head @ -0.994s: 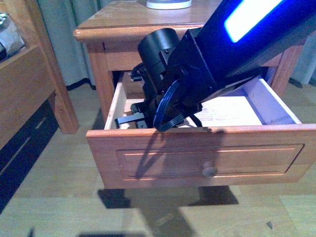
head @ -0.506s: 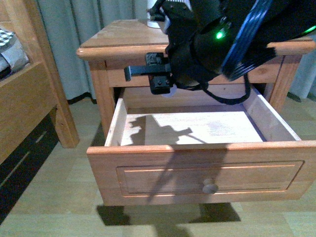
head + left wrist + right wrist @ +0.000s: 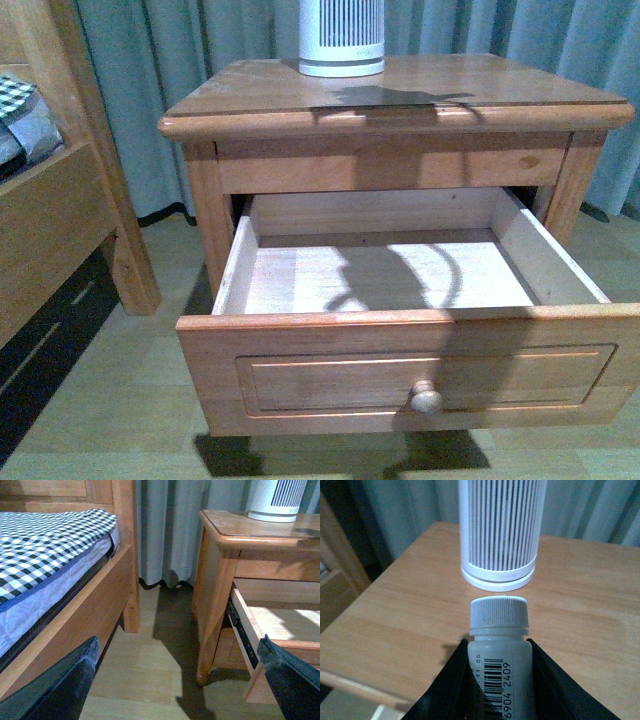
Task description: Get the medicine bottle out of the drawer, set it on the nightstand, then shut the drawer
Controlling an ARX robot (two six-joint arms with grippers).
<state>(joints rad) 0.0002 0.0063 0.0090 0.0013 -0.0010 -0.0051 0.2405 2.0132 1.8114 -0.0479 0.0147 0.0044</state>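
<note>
**A:** What has changed in the front view?

**B:** The right arm was deep in the honey-brown wooden drawer [image 3: 400, 375] a second ago and lifting half a second ago; now it is gone from view, and only a shadow lies on the glossy top of the honey-brown wooden nightstand [image 3: 250, 95]. The drawer stands pulled out, its pale floor bare; so I judge the pick done, with placing and closing still to do.

**A:** And the count there?

**B:** One open drawer; one round wooden knob [image 3: 427, 398]; one tall white ribbed device [image 3: 342, 35] at the far edge of the top; one wooden bed frame [image 3: 60, 230] on the left; no bottle, no gripper.

**A:** The left wrist view?

**B:** One left gripper [image 3: 177, 645], spread wide and holding nothing, low between bed frame and nightstand; one blue checked mattress cover [image 3: 40, 540].

**A:** The right wrist view?

**B:** One right gripper [image 3: 498, 647] pinching the one small white plastic medicine bottle [image 3: 499, 615] with its ribbed cap; the bottle is over the nightstand top, just on the near side of the ribbed device; whether it touches the wood I cannot tell.
</note>
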